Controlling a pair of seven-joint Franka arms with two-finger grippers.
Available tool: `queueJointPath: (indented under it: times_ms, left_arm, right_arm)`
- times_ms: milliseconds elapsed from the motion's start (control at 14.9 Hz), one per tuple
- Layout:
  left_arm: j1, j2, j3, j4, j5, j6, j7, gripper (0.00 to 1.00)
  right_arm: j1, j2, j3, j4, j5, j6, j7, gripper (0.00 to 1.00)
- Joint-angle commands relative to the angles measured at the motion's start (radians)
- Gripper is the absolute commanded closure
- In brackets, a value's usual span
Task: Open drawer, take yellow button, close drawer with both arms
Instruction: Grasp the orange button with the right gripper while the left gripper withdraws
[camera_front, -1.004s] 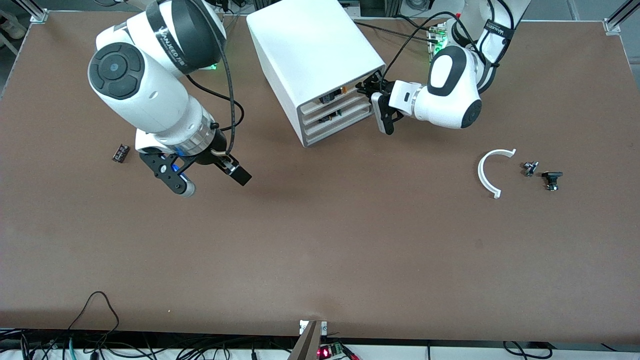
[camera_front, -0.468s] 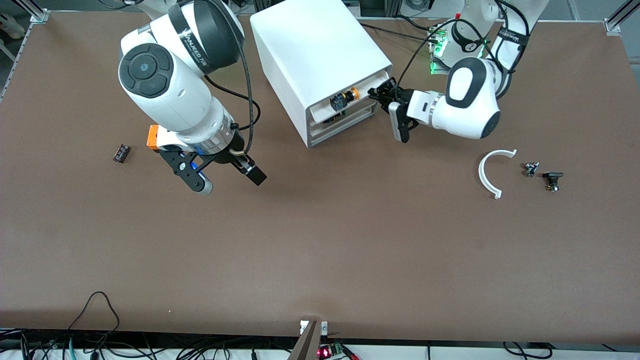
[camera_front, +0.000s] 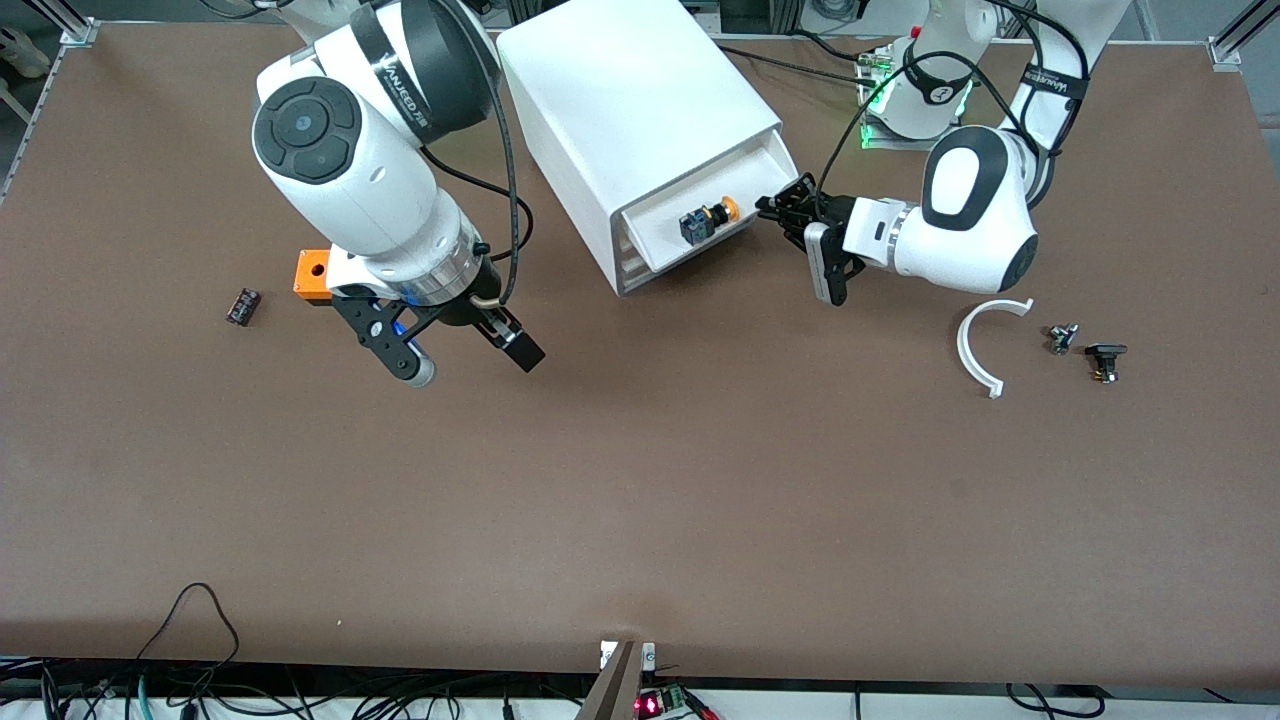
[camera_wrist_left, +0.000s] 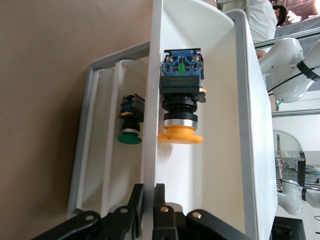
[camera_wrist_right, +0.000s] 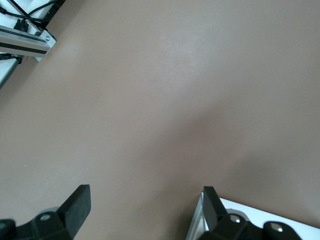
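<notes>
Pulled farther out of the cabinet (camera_front: 640, 100) than before, the drawer (camera_front: 745, 170) holds the button (camera_front: 706, 219) lying on its side, orange cap toward the left gripper (camera_front: 775, 208), which pinches the drawer's front edge. Right gripper (camera_front: 465, 355) hangs spread beside the cabinet.

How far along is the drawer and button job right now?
Opening is still under way: the top drawer is partly pulled out, and the left gripper is shut on its front edge. The button lies in it, untouched. The right gripper hangs open over bare table near the orange cube. Left to do: finish opening, take the button, close the drawer.
</notes>
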Motion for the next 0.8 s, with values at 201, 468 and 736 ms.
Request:
queueJointPath:
  times_ms: [201,468,736]
  left_arm:
    - [0.094,0.143,0.008,0.227,0.195,-0.116,-0.013,1.00]
    - [0.117,0.229,0.009,0.336,0.283,-0.118,-0.010,1.00]
    - [0.125,0.269,0.014,0.387,0.289,-0.118,-0.012,1.00]
  right_arm:
    - [0.063,0.043,-0.007,0.045,0.006,0.043,0.138,0.01]
    - [0.116,0.059,-0.009,0.045,0.003,0.086,0.229,0.01]
    - [0.178,0.088,-0.012,0.046,0.001,0.159,0.339,0.01]
